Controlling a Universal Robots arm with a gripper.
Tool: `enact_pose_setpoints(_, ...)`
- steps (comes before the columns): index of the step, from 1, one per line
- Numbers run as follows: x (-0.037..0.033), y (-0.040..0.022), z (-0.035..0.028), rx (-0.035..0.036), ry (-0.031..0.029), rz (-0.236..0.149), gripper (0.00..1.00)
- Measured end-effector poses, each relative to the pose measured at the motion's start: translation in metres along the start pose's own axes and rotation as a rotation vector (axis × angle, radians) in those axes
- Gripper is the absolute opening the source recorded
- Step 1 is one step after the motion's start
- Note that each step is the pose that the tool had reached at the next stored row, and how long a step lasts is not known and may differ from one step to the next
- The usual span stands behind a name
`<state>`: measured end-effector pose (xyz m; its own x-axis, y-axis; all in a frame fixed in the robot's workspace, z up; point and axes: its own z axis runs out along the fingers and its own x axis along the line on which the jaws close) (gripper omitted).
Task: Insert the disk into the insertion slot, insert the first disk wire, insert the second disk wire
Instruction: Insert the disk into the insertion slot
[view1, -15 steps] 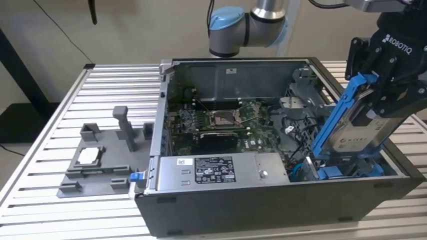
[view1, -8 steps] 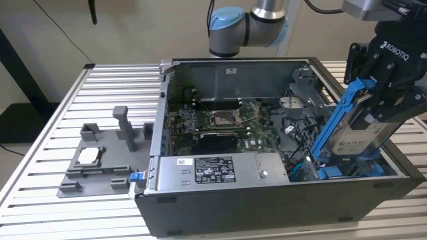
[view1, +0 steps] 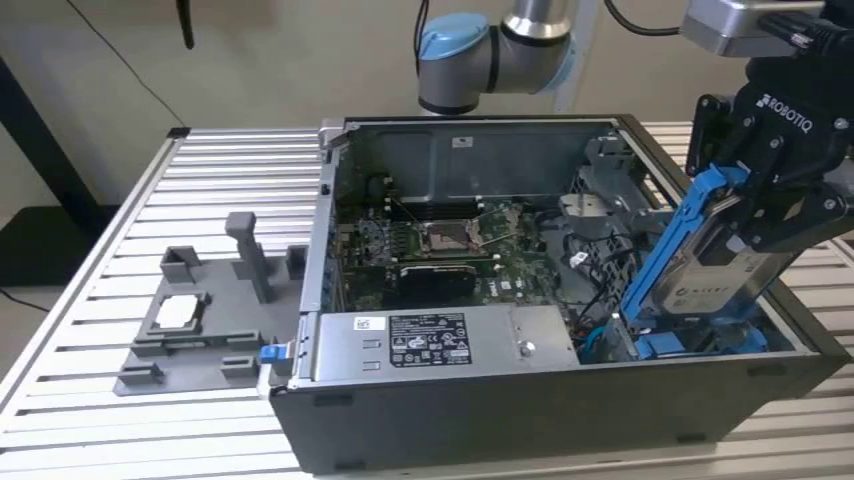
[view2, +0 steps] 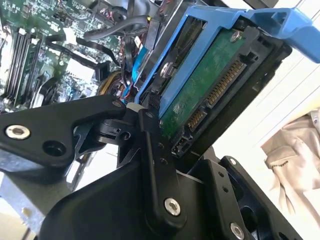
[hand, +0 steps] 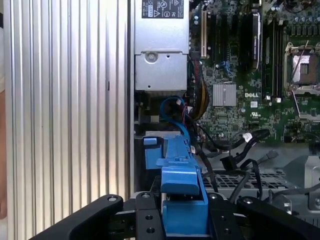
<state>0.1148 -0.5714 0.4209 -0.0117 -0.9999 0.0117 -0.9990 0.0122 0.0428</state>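
My gripper is shut on the disk, a silver drive in a bright blue frame. The disk hangs tilted, lower end down, over the case's front corner on the exterior view's right. Its lower end reaches into the insertion slot, a grey cage with blue fittings. In the second wrist view the disk's green board and connector edge sit between the black fingers. The first wrist view shows the blue frame above the slot. Loose black wires and a blue cable lie beside the slot.
The open computer case holds a grey labelled power supply box and a green motherboard. A grey plastic fixture lies on the slatted table at the exterior view's left. The arm's joint stands behind the case.
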Motion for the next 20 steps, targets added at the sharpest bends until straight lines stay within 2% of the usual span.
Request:
enact_pose_setpoints(5, 0.0, -0.0008, 0.0028, 0.0, -0.006, -0.006, 0.33)
enact_pose_setpoints(9, -0.0001, -0.0038, 0.0039, 0.0, -0.0124, -0.012, 0.33)
enact_pose_setpoints(20, -0.0002, -0.0063, 0.0134, 0.0, -0.013, -0.025, 0.33)
